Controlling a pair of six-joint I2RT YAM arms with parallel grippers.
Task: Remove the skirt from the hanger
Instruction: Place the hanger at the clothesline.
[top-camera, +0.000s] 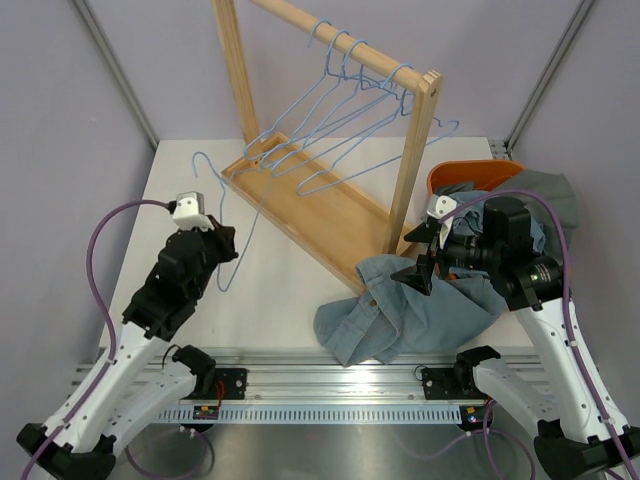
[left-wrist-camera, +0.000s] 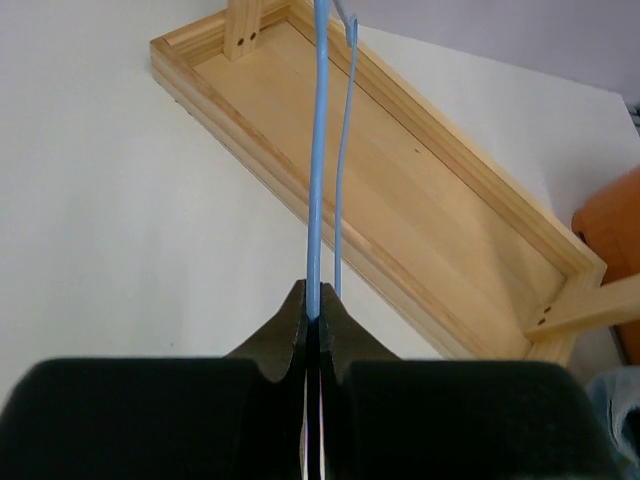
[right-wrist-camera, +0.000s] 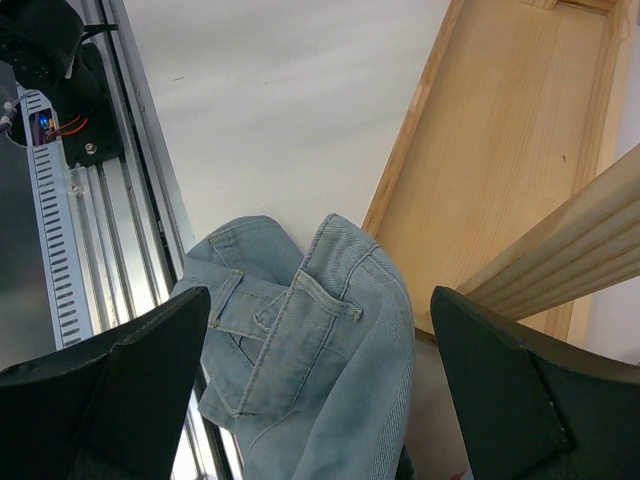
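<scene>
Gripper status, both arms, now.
Left gripper: closed on the blue hanger.
Right gripper: open, holding nothing, above the denim skirt.

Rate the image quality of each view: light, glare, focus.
Top external: soft, even light, faint shadows under the wooden rack, a bright glare patch on the metal rail. Left wrist: the left pincer is dark and blurred up close, the blue hanger wire it clamps sharper. Right wrist: the skirt stitching is crisp, the right pincer fingers soft-edged.
</scene>
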